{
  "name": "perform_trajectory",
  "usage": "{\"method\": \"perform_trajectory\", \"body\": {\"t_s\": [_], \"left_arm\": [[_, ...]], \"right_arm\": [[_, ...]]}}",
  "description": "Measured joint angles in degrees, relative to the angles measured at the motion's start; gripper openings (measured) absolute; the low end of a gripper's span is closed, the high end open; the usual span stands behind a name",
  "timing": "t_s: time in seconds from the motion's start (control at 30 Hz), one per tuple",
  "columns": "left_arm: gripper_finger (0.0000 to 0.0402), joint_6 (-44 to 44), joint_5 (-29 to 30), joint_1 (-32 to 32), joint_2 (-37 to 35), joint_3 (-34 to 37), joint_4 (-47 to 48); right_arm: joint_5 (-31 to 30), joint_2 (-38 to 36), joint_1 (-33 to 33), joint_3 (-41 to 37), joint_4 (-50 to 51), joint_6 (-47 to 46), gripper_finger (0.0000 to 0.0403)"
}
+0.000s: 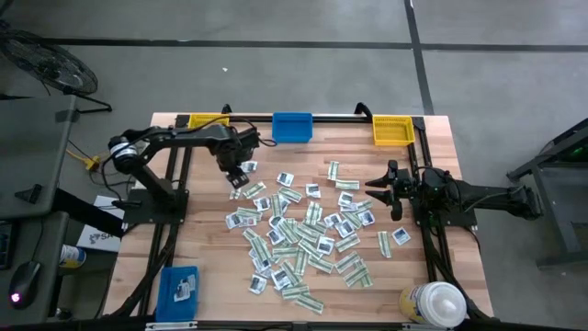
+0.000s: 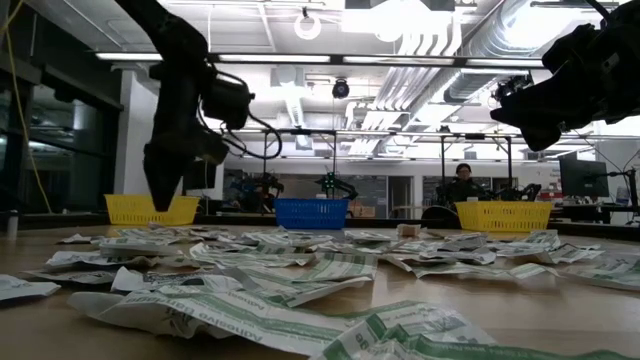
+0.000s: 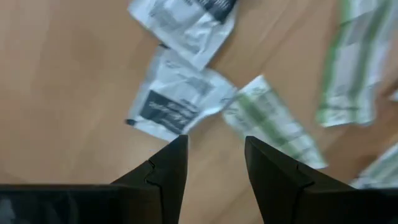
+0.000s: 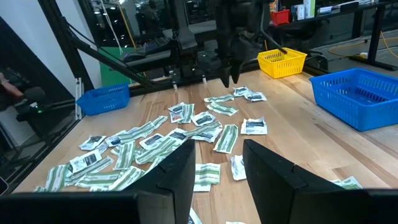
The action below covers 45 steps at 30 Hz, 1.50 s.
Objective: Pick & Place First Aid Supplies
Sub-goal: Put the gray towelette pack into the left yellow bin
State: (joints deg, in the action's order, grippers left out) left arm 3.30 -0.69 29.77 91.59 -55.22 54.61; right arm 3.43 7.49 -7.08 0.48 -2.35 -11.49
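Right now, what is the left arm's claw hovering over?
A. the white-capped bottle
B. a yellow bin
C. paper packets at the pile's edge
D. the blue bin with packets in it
C: the open left gripper hangs empty over a white packet and a green-striped packet.

The surface [image 1: 209,248] is smooth, pale wood planking with a matt finish. The first aid supplies [image 1: 303,234] are crinkled paper packets. The bins [image 1: 292,127] are latticed plastic.
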Motion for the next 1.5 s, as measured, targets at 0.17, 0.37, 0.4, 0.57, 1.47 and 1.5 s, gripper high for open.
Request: {"method": "perform_trajectory", "body": {"t_s": [0.17, 0.37, 0.4, 0.57, 1.47, 1.5], "left_arm": [[0.0158, -4.03, 2.51, -0.14, 2.53, 0.0, -0.04], [0.0158, -5.02, 4.13, -0.14, 5.56, 0.0, -0.43], [0.0158, -5.02, 4.67, -0.14, 5.98, 0.0, -0.41], [0.0156, -5.02, 5.62, -0.14, 7.1, -0.01, -0.4], [0.0002, 5.35, 8.24, 4.28, -3.62, -3.27, 7.94], [0.0001, 6.33, 8.88, 5.33, -4.04, -4.3, 8.65]], "right_arm": [[-0.01, 0.0, -0.02, -0.01, 0.0, 0.0, 0.0129], [-0.01, 0.0, -0.02, -0.01, -0.01, 0.0, 0.0129], [0.0, 0.0, 0.0, 0.0, 0.0, 0.0, 0.0129], [-0.01, 0.0, 0.01, 0.01, -0.02, 0.0, 0.0129], [0.01, 0.0, 0.01, 0.01, -0.01, 0.0, 0.0129], [0.01, 0.0, -0.02, 0.02, -0.01, 0.0, 0.0129]]}}
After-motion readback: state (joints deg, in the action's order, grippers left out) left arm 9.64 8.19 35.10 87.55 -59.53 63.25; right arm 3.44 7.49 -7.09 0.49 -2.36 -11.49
